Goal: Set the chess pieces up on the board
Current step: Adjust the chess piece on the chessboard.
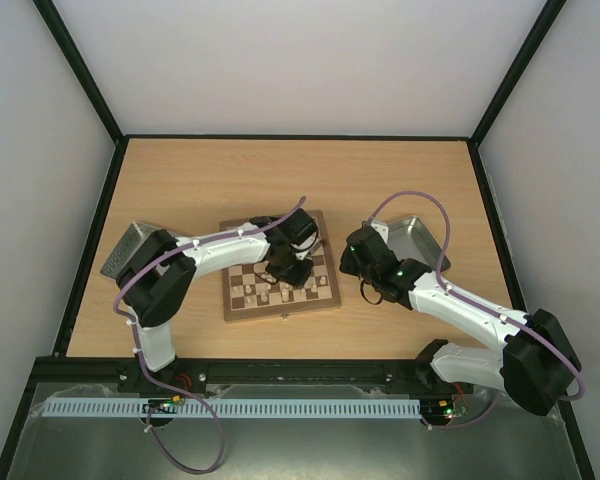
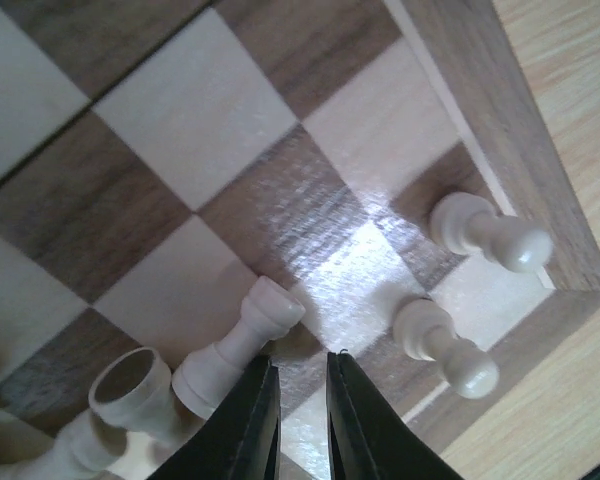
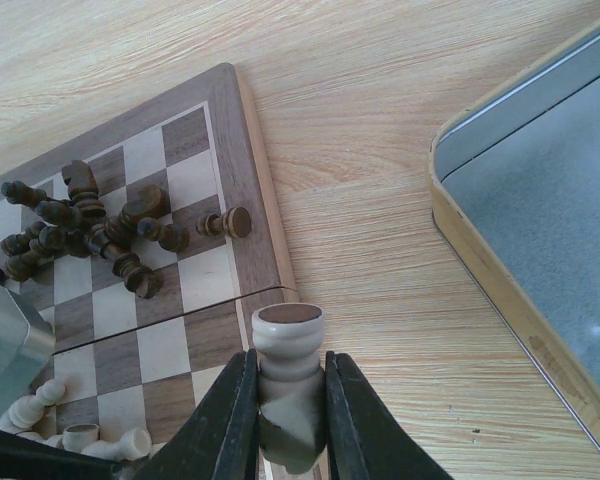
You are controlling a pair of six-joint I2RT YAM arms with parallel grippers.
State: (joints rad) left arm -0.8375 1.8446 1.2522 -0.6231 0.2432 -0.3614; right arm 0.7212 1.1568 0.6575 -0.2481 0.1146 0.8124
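Observation:
The board (image 1: 280,312) lies at the table's middle. My left gripper (image 1: 292,268) hovers low over its near right corner. In the left wrist view its gripper (image 2: 300,365) is open by a narrow gap with nothing between the fingers. A cream rook (image 2: 242,340) sits just left of the left finger. Two cream pawns (image 2: 490,232) (image 2: 445,345) stand by the corner. My right gripper (image 3: 290,360) is shut on a cream piece (image 3: 288,340), held base up above the board's right edge (image 3: 265,230). Several dark pieces (image 3: 90,230) lie heaped on the far squares.
A grey metal tray (image 1: 420,238) sits right of the board, close to my right gripper; its rim shows in the right wrist view (image 3: 480,260). Another grey tray (image 1: 130,245) lies at the left, partly under my left arm. More cream pieces (image 3: 70,435) crowd the board's near rows.

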